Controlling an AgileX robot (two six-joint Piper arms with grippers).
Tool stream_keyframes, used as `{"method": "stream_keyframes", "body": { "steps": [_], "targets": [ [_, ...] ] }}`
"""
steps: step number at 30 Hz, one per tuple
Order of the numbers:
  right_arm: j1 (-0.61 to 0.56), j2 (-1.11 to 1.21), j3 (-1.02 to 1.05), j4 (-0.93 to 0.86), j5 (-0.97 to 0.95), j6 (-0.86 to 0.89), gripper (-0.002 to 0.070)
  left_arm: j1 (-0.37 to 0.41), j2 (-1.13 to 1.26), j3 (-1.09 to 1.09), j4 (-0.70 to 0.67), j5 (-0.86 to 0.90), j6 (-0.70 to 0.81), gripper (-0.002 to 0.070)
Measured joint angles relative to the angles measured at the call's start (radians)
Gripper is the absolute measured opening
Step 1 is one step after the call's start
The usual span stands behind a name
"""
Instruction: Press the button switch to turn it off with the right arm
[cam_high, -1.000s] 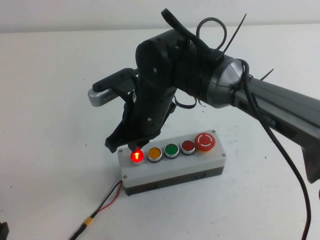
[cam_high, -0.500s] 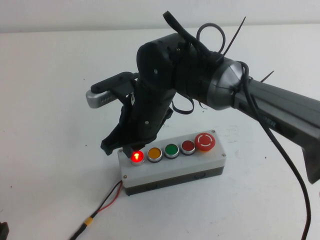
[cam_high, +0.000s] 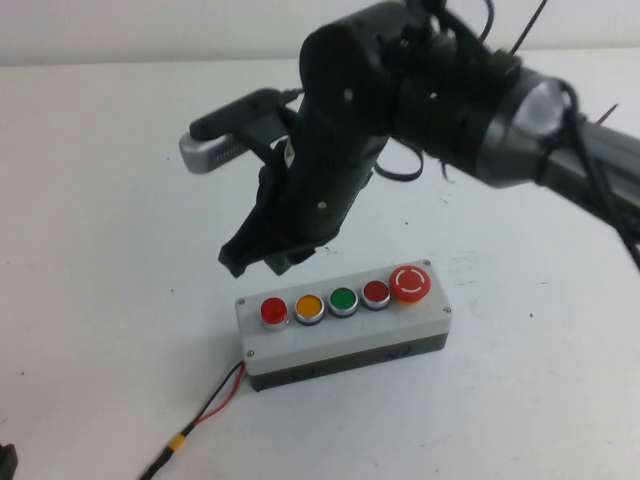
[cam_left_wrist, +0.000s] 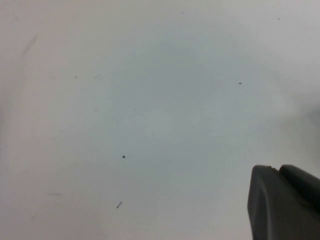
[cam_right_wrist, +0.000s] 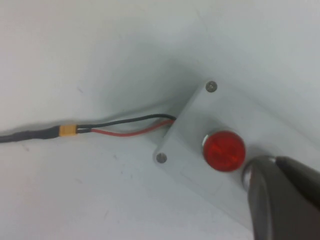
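Note:
The button switch is a flat bright-red button with a silver ring at the left end of the grey box's row. It is unlit. My right gripper is shut and empty. It hangs a little above and behind the button, not touching it. In the right wrist view the button lies just beside the shut gripper tip on the box lid. My left gripper appears shut and empty over bare table.
Along the row stand an orange button, a green one, a darker red one and a big red mushroom button. Red and black wires run from the box's left end towards the front.
The right gripper has lifted up and back off the button switch. The button glowed before and is dark now.

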Motion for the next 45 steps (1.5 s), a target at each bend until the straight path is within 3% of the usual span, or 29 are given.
{"method": "stream_keyframes", "body": {
  "steps": [12,22,33,38,45],
  "targets": [
    [0.000,-0.309,0.066,-0.054,0.017,-0.044,-0.0017,0.000,0.000,0.000,0.000,0.000,0.000,-0.0002],
    [0.000,-0.668,0.475,-0.052,0.027,0.059,-0.0017,0.000,0.000,0.000,0.000,0.000,0.000,-0.0002],
    [0.000,-0.792,0.727,-0.116,0.024,0.072,-0.0017,0.000,0.000,0.000,0.000,0.000,0.000,-0.0002],
    [-0.036,-0.853,0.848,-0.164,-0.158,0.072,-0.0017,0.000,0.000,0.000,0.000,0.000,0.000,-0.0002],
    [-0.322,-1.116,1.229,-0.170,-0.668,0.072,-0.0017,0.000,0.000,0.000,0.000,0.000,0.000,-0.0002]
  ]
}}
